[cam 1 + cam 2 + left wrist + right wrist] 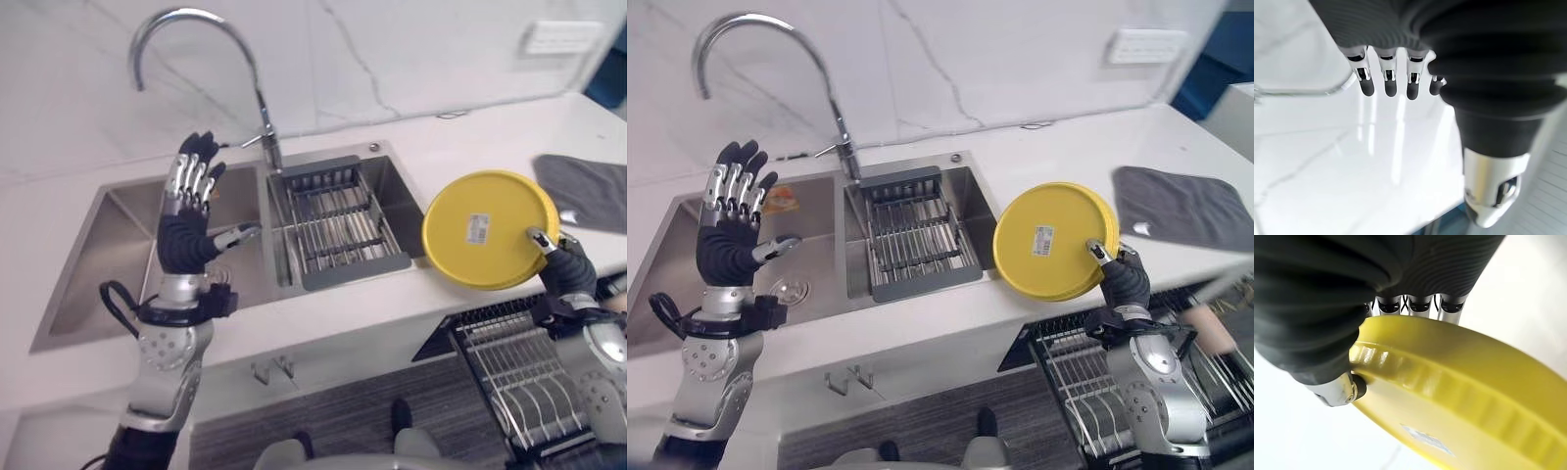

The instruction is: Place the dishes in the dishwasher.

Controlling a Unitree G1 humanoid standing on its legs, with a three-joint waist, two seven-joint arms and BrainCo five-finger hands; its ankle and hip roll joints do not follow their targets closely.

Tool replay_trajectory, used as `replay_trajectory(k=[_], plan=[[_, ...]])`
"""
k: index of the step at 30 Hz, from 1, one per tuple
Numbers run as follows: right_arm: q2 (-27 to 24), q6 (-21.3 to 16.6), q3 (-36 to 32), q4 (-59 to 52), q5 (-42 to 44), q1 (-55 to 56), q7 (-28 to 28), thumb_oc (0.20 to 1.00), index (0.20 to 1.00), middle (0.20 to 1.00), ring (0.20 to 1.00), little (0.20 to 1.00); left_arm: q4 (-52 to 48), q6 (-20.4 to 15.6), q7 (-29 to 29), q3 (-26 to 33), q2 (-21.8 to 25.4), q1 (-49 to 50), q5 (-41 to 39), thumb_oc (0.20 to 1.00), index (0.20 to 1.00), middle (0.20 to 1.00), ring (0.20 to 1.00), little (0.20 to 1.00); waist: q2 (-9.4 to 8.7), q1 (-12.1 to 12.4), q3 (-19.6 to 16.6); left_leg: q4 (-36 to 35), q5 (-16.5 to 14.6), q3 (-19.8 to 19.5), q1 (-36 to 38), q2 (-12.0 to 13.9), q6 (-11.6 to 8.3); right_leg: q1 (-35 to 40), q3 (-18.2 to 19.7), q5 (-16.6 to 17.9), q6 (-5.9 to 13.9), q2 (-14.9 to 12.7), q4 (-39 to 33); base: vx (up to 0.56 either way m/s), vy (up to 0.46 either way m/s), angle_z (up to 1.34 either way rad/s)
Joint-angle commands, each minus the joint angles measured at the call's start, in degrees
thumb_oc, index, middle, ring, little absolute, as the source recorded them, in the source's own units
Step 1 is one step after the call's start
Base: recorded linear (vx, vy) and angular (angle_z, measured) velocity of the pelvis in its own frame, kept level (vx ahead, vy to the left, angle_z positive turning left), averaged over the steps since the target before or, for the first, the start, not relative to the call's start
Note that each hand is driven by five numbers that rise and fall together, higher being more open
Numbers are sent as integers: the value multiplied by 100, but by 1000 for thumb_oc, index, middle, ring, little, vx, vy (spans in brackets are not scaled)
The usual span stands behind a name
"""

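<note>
The left hand (191, 211) is raised over the sink (118, 240), fingers (196, 171) straight and spread. The right hand (563, 264) pinches a yellow plate (485, 230) by its edge, tilted up above the counter (372, 323), beside the drying rack (338, 225).
</note>
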Motion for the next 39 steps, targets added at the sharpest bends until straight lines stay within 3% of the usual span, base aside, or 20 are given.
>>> replay_trajectory(k=[1,3,5,7,8,10,12,15,18,21,24,26,28,32,35,36,37,39], plan=[[-243,-876,-396,-310,16,-544,169,200,200,200,200,200,-265,-242,-42,10,279,140,446,1000,1000,1000,1000,1000,202,125,17,-1188,-101,-388,1122,132,-188,-428,1,649,58,294,263,-148,251,9],[-290,-901,-427,-379,138,-431,211,200,200,200,200,200,-295,-181,48,-85,361,185,588,1000,1000,1000,1000,1000,179,54,106,-1315,-116,-293,1232,41,-133,-545,-154,805,109,278,250,-117,225,-2],[-331,-926,-346,-253,158,-492,274,200,200,200,200,200,-248,-192,197,-175,452,186,647,1000,1000,1000,1000,1000,165,120,183,-1339,-187,-9,1321,48,-55,-543,-725,825,166,274,605,-128,169,-77],[-411,-1026,-348,-242,201,-470,183,200,200,200,200,200,-292,-188,173,-219,477,187,675,1000,1000,1000,1000,1000,181,151,198,-1339,-145,184,1287,89,17,-475,-904,629,98,322,1003,-176,123,-128],[-458,-1109,-358,-239,231,-465,127,200,200,200,200,200,-306,-166,184,-283,501,128,723,1000,1000,1000,1000,1000,227,158,198,-1339,-79,316,1211,147,71,-363,-988,352,-9,379,1284,-213,125,-85],[-441,-1171,-262,-228,108,-563,128,200,200,200,200,200,-257,-67,388,-521,445,-100,937,1000,1000,1000,1000,1000,277,196,161,-1339,5,485,1052,232,111,-84,-1084,-72,-125,435,1556,-207,87,-44],[-453,-1189,-228,-261,98,-622,150,200,200,200,200,200,-236,42,562,-606,430,-203,1078,1000,1000,1000,1000,1000,248,273,71,-1339,55,563,960,256,91,210,-1190,-186,-106,393,1430,-98,-38,-46],[-427,-1187,-220,-253,180,-759,104,200,200,200,200,200,-210,62,486,-609,449,-238,1076,1000,1000,1000,1000,1000,202,416,3,-1339,53,648,946,307,86,408,-1297,-115,-40,176,1385,-53,-146,-73],[-424,-1185,-219,-254,178,-759,103,200,200,200,200,200,-209,61,487,-610,450,-239,1078,1000,1000,1000,1000,1000,199,424,5,-1339,52,656,949,305,87,406,-1289,-113,-38,175,1385,-27,-111,-48],[-229,-1171,-212,-425,154,-572,169,200,200,200,200,200,-276,40,414,-736,500,-260,1345,1000,1000,1000,1000,1000,93,420,-105,-1339,116,756,914,611,-111,582,-1254,344,209,-449,861,-56,-566,-37],[-176,-1120,-196,-494,205,-533,245,200,200,200,200,200,-248,41,439,-750,539,-318,1381,1000,1000,1000,1000,1000,82,386,-134,-1339,197,694,928,924,-319,604,-1135,465,277,-551,371,3,-593,-32],[-167,-1141,-182,-536,264,-529,293,200,200,200,200,200,-241,56,454,-767,530,-363,1503,1000,1000,1000,1000,1000,116,341,-145,-1339,280,593,903,1187,-458,595,-919,301,245,-427,217,7,-594,-25],[-230,-1182,-220,-536,414,-552,431,200,200,200,200,200,-214,2,443,-622,549,-335,1499,1000,1000,1000,1000,1000,137,390,-95,-1323,552,491,864,1655,-679,562,-854,-260,187,-125,353,-3,-759,17],[-397,-877,-92,-444,399,-953,492,200,200,200,200,200,-223,75,533,-514,350,-172,1126,1000,1000,1000,1000,1000,180,417,-117,-1229,931,691,784,2199,-1010,616,-780,-338,-96,283,63,-37,-574,-16],[-479,-715,29,-522,388,-866,550,200,200,200,200,200,-157,-3,455,-568,148,84,1048,1000,1000,1000,1000,1000,225,398,-89,-574,1296,1088,448,2436,-1124,764,-931,-395,-367,586,-58,-19,-465,16],[-483,-762,41,-510,358,-784,551,200,200,200,200,200,-97,-63,365,-622,55,115,1049,1000,1000,1000,1000,1000,206,383,-80,-138,1256,1321,254,2363,-1097,833,-1137,-438,-456,617,-84,7,-335,28],[-509,-807,90,-433,290,-812,604,200,200,200,200,200,-54,-54,359,-612,3,149,1102,1000,1000,1000,1000,1000,201,421,-56,110,903,1184,156,1997,-955,906,-1206,-496,-469,612,-90,6,-263,67],[-549,-834,194,-346,193,-911,631,200,200,200,200,200,-31,-26,378,-539,60,212,996,1000,1000,1000,1000,1000,253,504,-88,44,631,1114,100,1517,-775,908,-1208,-516,-463,619,-91,77,-58,66]])
